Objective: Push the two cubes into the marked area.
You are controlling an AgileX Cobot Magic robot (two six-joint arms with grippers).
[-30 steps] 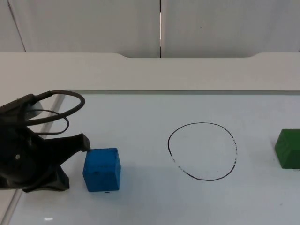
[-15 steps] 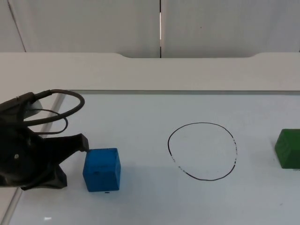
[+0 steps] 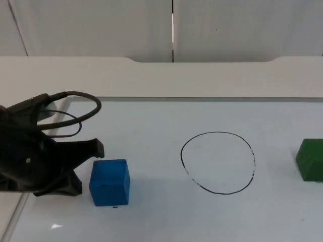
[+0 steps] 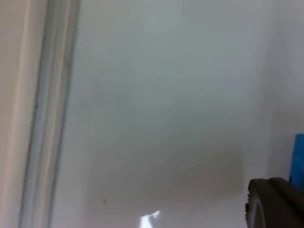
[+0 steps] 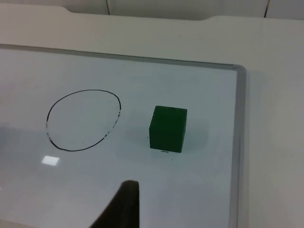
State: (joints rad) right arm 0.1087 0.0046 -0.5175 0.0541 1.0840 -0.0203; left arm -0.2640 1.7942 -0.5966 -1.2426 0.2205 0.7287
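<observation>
Fingers first: your left pair is shut, but you cannot tell from these views how your right pair is set. Your left gripper (image 3: pixel 86 169) sits low on the table (image 3: pixel 151 126), just beside the left face of the blue cube (image 3: pixel 110 182). Moving right, the hand-drawn black circle (image 3: pixel 218 162) lies well apart from that cube. Further right, the green cube (image 5: pixel 167 128) stands near the circle's outer side, outside the line. Your right gripper (image 5: pixel 121 209) hovers high up, well away from the green cube.

no readable text, labels or numbers, hand-drawn black circle (image 3: pixel 218 162) on whiteboard (image 3: pixel 166 116)
</observation>
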